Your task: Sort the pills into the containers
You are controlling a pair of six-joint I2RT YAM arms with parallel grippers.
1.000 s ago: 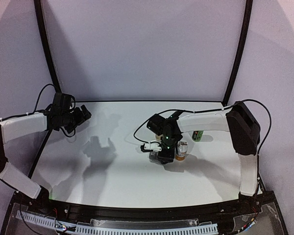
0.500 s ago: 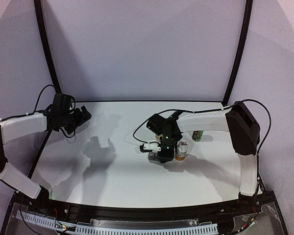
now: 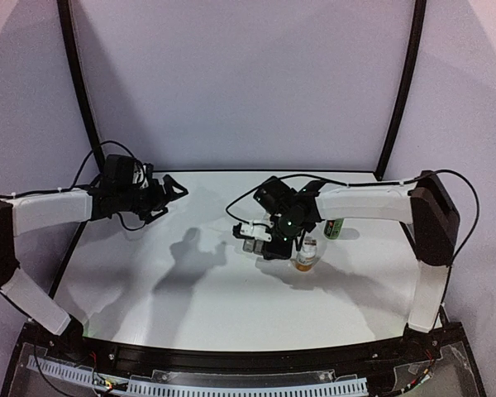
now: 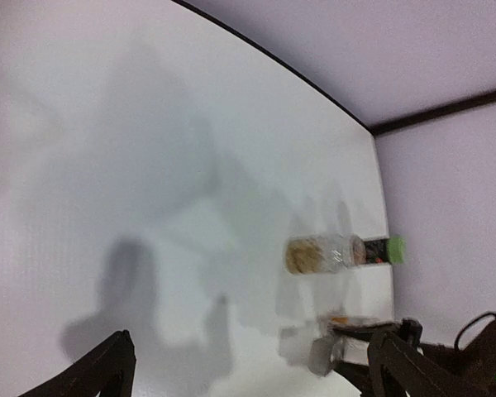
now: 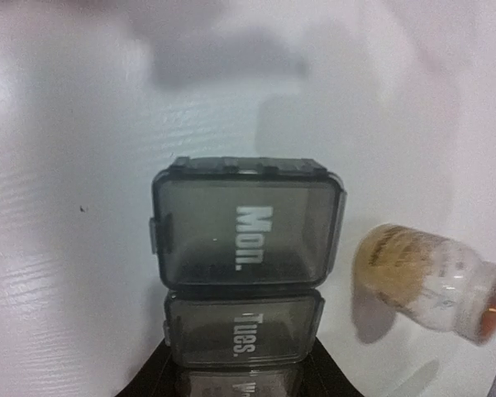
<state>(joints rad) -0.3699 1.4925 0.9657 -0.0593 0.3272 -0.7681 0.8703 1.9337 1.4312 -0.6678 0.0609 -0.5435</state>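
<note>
The left gripper [image 3: 172, 194] hangs above the white worktop [image 3: 149, 289] with its jaws spread wide, holding nothing, well apart from everything else. Near mid-worktop the right gripper [image 3: 267, 243] is clamped on the containers [image 5: 246, 236], pinching the grey strip past "Tues." with the "Mon." end sticking out free. A clear bottle [image 5: 422, 279] sits just beside the strip, and a green bottle [image 3: 334, 227] is near.

You had open surface [image 3: 132, 298] left of the containers [image 5: 248, 223]; a clear bottle [image 5: 422, 281] blocked their right side, a green bottle [image 3: 333, 227] behind it.
</note>
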